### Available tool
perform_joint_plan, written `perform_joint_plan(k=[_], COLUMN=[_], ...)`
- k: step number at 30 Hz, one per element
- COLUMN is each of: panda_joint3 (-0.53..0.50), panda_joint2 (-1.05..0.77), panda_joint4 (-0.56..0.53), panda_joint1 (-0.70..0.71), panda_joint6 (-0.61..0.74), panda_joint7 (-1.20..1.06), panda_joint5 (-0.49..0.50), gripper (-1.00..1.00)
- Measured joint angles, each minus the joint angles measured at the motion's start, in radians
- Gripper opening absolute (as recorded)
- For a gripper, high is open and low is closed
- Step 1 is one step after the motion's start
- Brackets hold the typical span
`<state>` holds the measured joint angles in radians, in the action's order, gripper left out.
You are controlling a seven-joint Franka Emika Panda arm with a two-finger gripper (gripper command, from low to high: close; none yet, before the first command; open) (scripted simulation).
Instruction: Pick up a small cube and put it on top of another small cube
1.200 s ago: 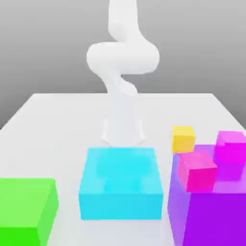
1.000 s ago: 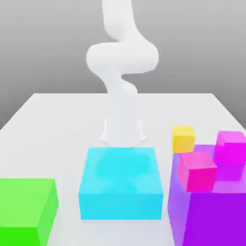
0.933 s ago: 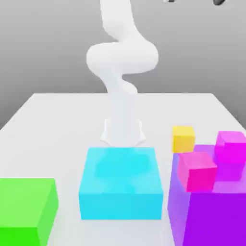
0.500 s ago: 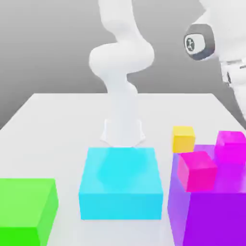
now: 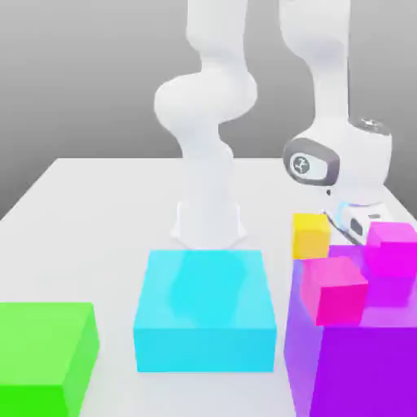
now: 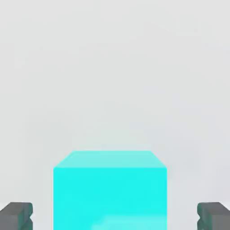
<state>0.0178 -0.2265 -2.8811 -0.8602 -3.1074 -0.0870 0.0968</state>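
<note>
**Item: small cyan cube, approach for pick**

Small cube: plain cyan. In the hand view we see it resting on the bench, squarely between the two dark fingertips, one to each side, with a gap of bare bench on both. We cannot make it out in the exterior view; we judge it lies behind the purple block, toward the bench's edge on the exterior view's right.

Fingers: spread wide, nothing between the pads but the cube they straddle; not yet touching it.

Gripper: in the exterior view, low over the bench behind the magenta cubes, just beside the yellow cube.

Neighbours: two magenta cubes on a large purple block; a large flat cyan block at the near-middle; a green block at the near corner on the exterior view's left.

Handling note, as we judge it: the step is the descent onto the cube. We would keep the cube centred between the fingers, come straight down until the pads flank its side faces, and only then close. We would mind the yellow cube and purple block close by, which a sideways drift could knock.
</note>
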Motion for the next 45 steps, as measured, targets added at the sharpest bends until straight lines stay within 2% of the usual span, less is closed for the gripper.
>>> perform_joint_plan(k=[7,13,17,29,34,39,45], panda_joint3=[-0.002,0.056,0.035,-0.040,-0.103,-0.181,-0.244], panda_joint2=[-0.001,0.193,0.295,0.452,0.484,0.454,0.385], panda_joint4=[0.000,-0.033,-0.033,0.183,0.327,0.497,0.629], panda_joint1=[-0.001,0.032,0.039,0.088,0.131,0.188,0.227], panda_joint6=[0.001,0.161,0.293,0.822,1.045,1.144,1.109], panda_joint7=[0.003,-0.056,-0.079,0.090,0.093,-0.049,-0.276], panda_joint5=[0.004,-0.078,-0.153,-0.344,-0.375,-0.309,-0.190], gripper=[-1.00,-1.00,-1.00,-1.00,-1.00,-1.00,-1.00])
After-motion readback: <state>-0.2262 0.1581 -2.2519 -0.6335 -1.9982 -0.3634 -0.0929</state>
